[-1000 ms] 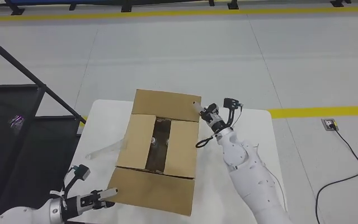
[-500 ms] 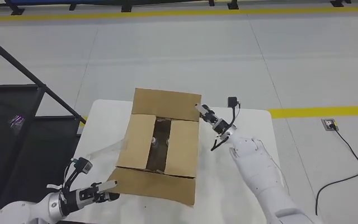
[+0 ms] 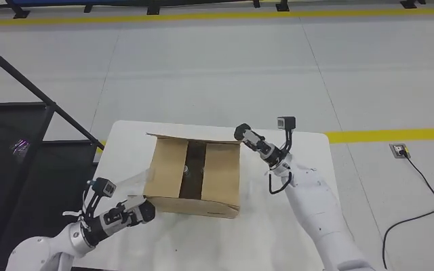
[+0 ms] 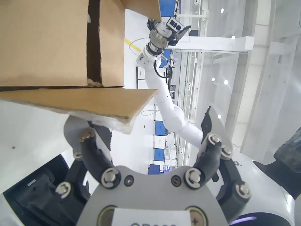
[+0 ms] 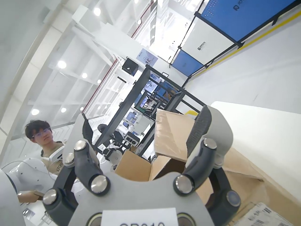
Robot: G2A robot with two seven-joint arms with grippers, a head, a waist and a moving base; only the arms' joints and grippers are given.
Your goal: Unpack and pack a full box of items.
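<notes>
Cardboard box (image 3: 220, 177) sits mid-counter (image 3: 278, 227). Inner flaps lie nearly shut over the contents, end flaps upright. Left pincer (image 3: 148, 210) is spread at the box's near left corner, right pincer (image 3: 241, 131) spread at its far right corner (both empty). Judgement: flap stage only, no items out yet.

box (image 3: 203, 177) on table (image 3: 129, 143), top gap dark | left claw (image 3: 145, 211) at near corner | right claw (image 3: 240, 131) at far corner
</notes>
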